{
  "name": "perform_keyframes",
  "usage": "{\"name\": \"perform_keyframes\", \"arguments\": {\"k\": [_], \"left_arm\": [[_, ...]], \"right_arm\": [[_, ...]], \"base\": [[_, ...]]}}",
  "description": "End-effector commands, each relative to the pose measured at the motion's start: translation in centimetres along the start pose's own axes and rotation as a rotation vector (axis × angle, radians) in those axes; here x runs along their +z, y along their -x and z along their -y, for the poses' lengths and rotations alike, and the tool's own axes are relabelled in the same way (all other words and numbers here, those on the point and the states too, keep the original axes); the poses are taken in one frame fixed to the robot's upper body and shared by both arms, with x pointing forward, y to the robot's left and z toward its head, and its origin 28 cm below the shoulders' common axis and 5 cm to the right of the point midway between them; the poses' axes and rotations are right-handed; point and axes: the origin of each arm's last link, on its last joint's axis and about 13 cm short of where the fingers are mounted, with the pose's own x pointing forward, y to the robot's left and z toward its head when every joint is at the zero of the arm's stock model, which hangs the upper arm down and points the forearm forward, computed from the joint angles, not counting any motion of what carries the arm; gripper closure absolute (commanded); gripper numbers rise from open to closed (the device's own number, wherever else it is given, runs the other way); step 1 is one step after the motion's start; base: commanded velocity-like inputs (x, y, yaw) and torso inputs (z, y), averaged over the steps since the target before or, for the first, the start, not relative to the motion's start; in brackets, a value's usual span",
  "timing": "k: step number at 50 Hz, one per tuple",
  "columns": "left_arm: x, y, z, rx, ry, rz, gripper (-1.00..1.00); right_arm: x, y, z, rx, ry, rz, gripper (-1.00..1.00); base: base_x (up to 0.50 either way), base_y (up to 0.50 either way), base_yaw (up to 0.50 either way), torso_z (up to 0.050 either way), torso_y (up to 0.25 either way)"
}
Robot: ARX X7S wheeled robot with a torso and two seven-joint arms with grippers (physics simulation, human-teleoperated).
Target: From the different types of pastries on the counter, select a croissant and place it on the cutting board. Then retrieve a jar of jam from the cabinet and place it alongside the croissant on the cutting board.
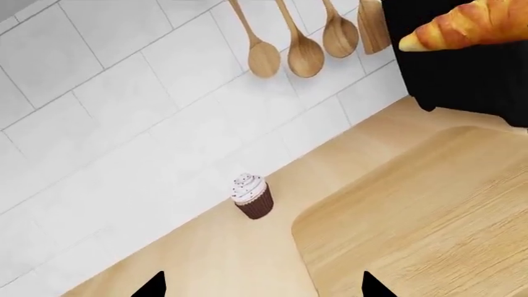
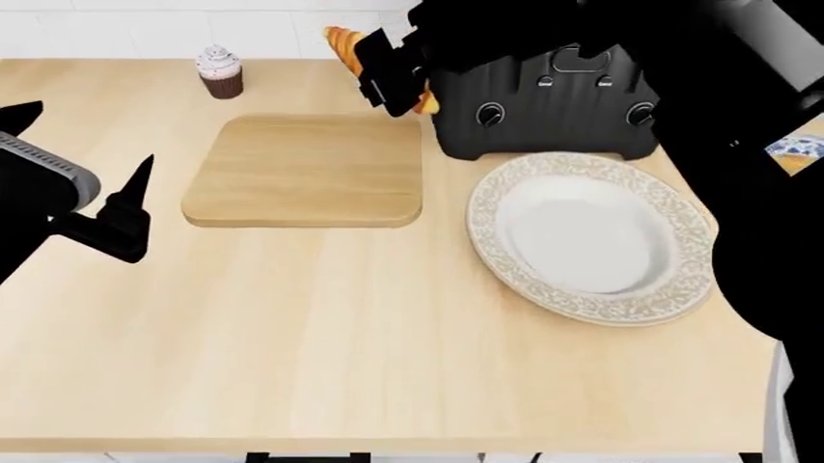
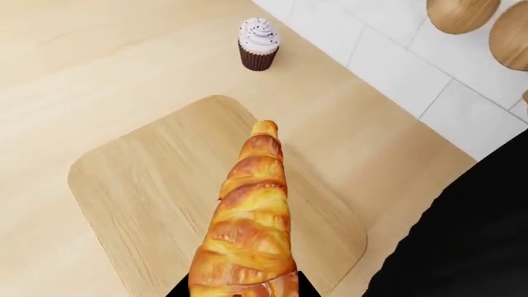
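My right gripper [image 2: 393,82] is shut on the croissant [image 2: 342,43], a golden ridged pastry with a tapered tip. It holds the croissant in the air over the far right corner of the cutting board [image 2: 303,174]. In the right wrist view the croissant [image 3: 251,229] points out over the board [image 3: 140,185]. It also shows in the left wrist view [image 1: 470,25]. My left gripper [image 2: 80,154] is open and empty, left of the board, above the counter [image 2: 386,338]. The jar of jam and the baguette-like loaf are out of view.
A chocolate cupcake [image 2: 219,69] with white frosting stands at the back left by the tiled wall. A black toaster [image 2: 541,106] stands behind a round white patterned plate [image 2: 592,236] at the right. Wooden spoons [image 1: 305,49] hang on the wall.
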Motion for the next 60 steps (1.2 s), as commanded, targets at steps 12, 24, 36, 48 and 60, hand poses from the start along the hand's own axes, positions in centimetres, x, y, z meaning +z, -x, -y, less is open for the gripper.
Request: {"name": "perform_keyframes", "arguments": {"k": [12, 24, 36, 48, 60], "left_arm": [[-0.4, 0.0, -0.4, 0.015, 0.009, 0.002, -1.0], [-0.3, 0.0, -0.5, 0.019, 0.01, 0.006, -1.0], [0.0, 0.2, -0.9, 0.03, 0.009, 0.015, -1.0], [-0.1, 0.3, -1.1, 0.046, 0.021, 0.02, -1.0], [0.1, 0.4, -1.1, 0.048, 0.02, 0.026, -1.0]], "right_arm": [[1.7, 0.5, -1.1, 0.071, 0.052, 0.06, 1.0], [1.2, 0.1, -1.0, 0.054, 0.047, 0.039, 1.0], [0.4, -0.6, -1.2, 0.073, 0.045, -0.009, 1.0], [0.2, -0.6, -1.1, 0.047, 0.023, -0.013, -1.0], [0.8, -0.1, -1.2, 0.021, 0.025, 0.016, -1.0]], "base": [[0.0, 0.0, 0.0, 0.0, -0.111], [0.0, 0.0, 0.0, 0.0, -0.108], [0.0, 0.0, 0.0, 0.0, -0.099], [0.0, 0.0, 0.0, 0.0, -0.012], [0.0, 0.0, 0.0, 0.0, 0.0]]}}
